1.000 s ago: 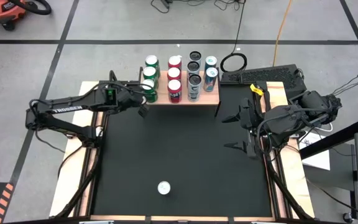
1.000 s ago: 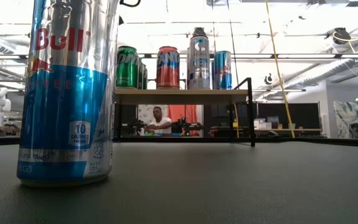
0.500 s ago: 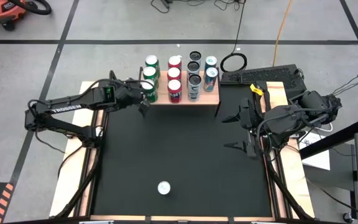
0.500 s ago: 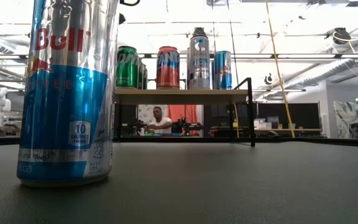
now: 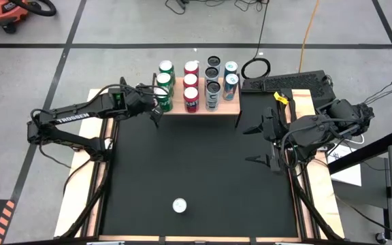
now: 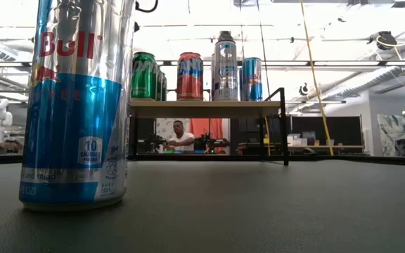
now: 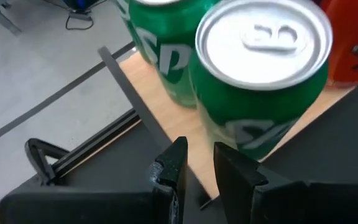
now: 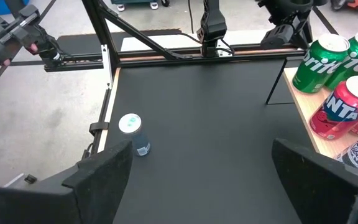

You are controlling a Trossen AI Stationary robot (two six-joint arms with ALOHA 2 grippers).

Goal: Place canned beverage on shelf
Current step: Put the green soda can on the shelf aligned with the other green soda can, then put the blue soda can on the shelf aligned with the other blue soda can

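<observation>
The shelf [image 5: 199, 102] stands at the far edge of the black surface [image 5: 203, 170], carrying four rows of cans: green ones [image 5: 165, 83] on its left end, then red ones [image 5: 191, 85], dark-topped ones [image 5: 212, 78] and blue-and-silver ones [image 5: 231, 76]. One more canned beverage, a blue-and-silver can [image 5: 179, 205], stands alone near the front edge of the surface, well apart from the shelf; in the low view it fills the left side [image 6: 79, 105].

The left gripper [image 5: 156, 112] sits at the shelf's front left corner, just beside the nearest green can [image 7: 260, 74]. Compared with a second ago the left arm has drawn back slightly from the shelf, so the gripper now lies farther from that can. Its fingers [image 7: 173, 171] are nearly closed, with only a narrow gap between them, and nothing is between them; the green can stands on the shelf board beyond the fingertips.

The right gripper [image 5: 258, 143] waits over the right side of the surface, fingers spread wide and holding nothing, exactly where it was before. The cans on the shelf and the lone can have not shifted.

A person [image 6: 181, 135] shows in the room beyond, under the shelf.
</observation>
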